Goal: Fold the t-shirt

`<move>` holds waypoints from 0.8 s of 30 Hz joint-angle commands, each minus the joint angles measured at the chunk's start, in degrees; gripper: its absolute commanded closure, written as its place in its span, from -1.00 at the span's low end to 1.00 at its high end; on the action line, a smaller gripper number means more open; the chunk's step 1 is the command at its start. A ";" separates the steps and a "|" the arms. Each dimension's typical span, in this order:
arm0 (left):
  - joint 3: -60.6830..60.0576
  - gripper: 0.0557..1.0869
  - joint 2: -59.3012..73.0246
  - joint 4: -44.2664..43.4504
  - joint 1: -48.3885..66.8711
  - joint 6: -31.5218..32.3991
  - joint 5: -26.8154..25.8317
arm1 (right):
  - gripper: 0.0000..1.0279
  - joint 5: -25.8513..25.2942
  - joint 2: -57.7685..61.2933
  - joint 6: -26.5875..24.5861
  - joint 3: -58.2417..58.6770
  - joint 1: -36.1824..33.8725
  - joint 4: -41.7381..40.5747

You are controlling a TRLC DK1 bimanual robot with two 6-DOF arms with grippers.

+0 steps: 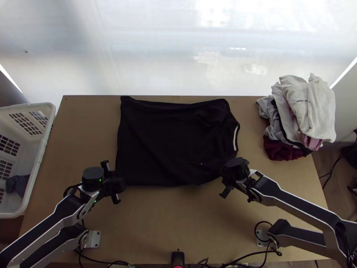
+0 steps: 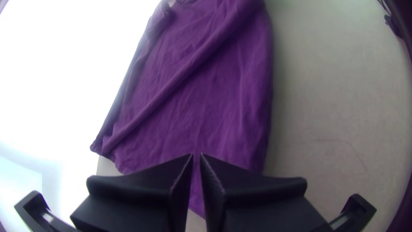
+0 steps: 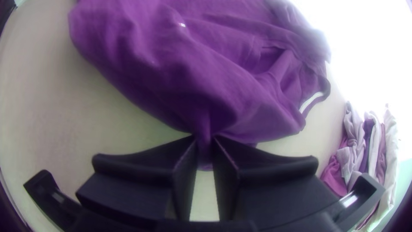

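One hold noted, fold outstanding

Item inspected: one dark t-shirt (image 1: 169, 143), spread broadly across the worktop (image 1: 178, 223), its pale-trimmed collar (image 1: 235, 138) toward the right side and its hem end toward the left. Creases run slantwise over the body; the side nearest the arms lies roughly straight between the two claws.

Left claw (image 2: 197, 155): at the near hem corner, fingers almost together with no cloth between them. Judged not yet a pinch, as little bunching shows there. A corner is a sensible place, since it should steer the whole hem end.

Right claw (image 3: 204, 138): clenched on a gathered tuck of the near edge, toward the shoulder. Cloth puckers away from the fingertips, so this hold appears firm. Its placing at the opposite end of the same side suggests that the near half is to be carried over the far half, both ends together.

Risk, in my judgement: a thin pinch could slip, or unequal lift could skew the fold near the collar.

Surroundings: a pile of clothes (image 1: 299, 116) sits at the far right corner, apart from the work; a white basket (image 1: 38, 165) stands at the left.
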State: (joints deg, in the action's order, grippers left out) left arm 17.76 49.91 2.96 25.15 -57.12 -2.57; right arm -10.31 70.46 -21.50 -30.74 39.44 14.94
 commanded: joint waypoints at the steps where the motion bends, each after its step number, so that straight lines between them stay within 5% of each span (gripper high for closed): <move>1: 0.52 0.78 0.80 -0.76 -0.71 0.79 -0.60 | 0.95 0.02 1.00 -0.56 0.42 0.81 -1.84; 7: 0.87 0.78 0.63 1.96 -0.19 3.33 -1.74 | 0.95 0.11 -0.85 -0.12 -0.20 0.46 -0.35; 9: 0.61 0.15 -0.34 3.01 -0.27 2.28 -2.53 | 0.95 0.11 -1.11 -0.12 -0.11 0.37 -0.09; 12: 1.05 -0.11 -0.08 7.15 -0.54 0.52 -3.50 | 0.95 0.11 -1.37 0.14 0.24 0.37 -0.09; 14: 0.79 -0.55 -0.08 9.78 -0.27 -1.06 -3.94 | 0.95 0.11 -1.55 0.14 0.16 0.37 0.00; 24: 3.69 -0.79 1.33 14.79 -1.06 -5.02 -5.52 | 0.95 0.11 -2.78 0.23 0.07 0.29 1.32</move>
State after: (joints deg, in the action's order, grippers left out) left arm 19.51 50.74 13.61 24.43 -60.34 -6.92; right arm -10.11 68.47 -21.45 -30.68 39.75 15.49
